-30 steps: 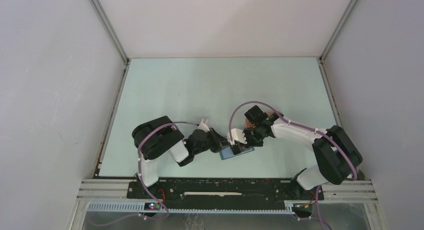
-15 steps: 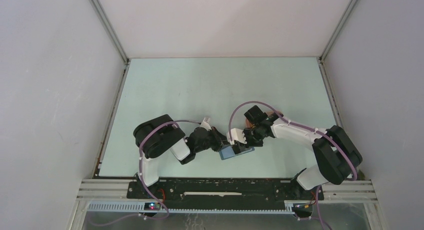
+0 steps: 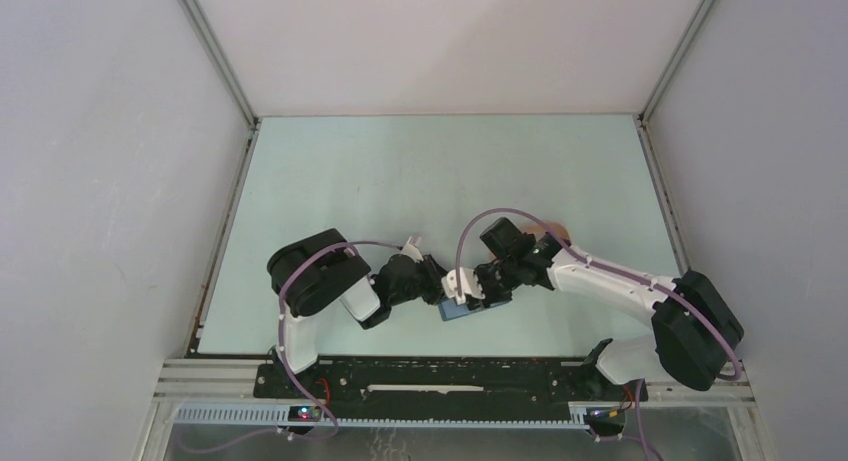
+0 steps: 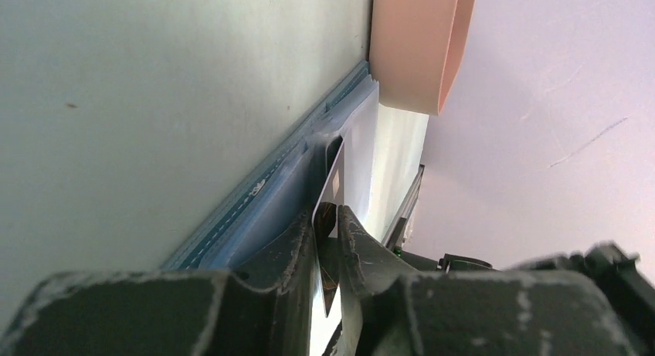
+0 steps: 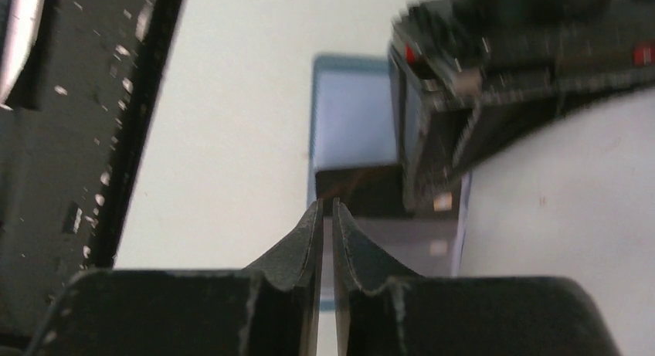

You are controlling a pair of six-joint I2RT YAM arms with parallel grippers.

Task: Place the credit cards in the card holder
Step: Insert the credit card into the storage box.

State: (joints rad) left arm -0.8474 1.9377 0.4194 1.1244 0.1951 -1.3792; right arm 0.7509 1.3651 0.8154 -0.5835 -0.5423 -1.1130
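Credit card (image 4: 332,178) stands on edge between the fingertips of the left gripper (image 4: 327,226). Its leading end is already tucked into the pale-blue inside of the card holder (image 4: 266,209). The claw comes in low from the left, almost level with the table (image 3: 400,181), presumably so the thin card can slide along the pocket rather than jab down into it. Its jaws sit close on either side of the card, but I cannot tell whether they are pressing it or merely flanking it. The card holder lies open and flat near the near edge of the table, midway between the two arms, directly ahead of the left claw's tips and touching the card.

To the right, the right gripper (image 5: 326,209) reaches in from the opposite side and hangs right over the wallet, tips at the dark card area. Its jaws are pressed almost together, with nothing visible between them. My guess is that it is there to steady the wallet or keep the pocket down during loading; contact itself is not clear. Farther right and farther back, a peach tray (image 4: 413,47) sits just beyond the wallet's far end.
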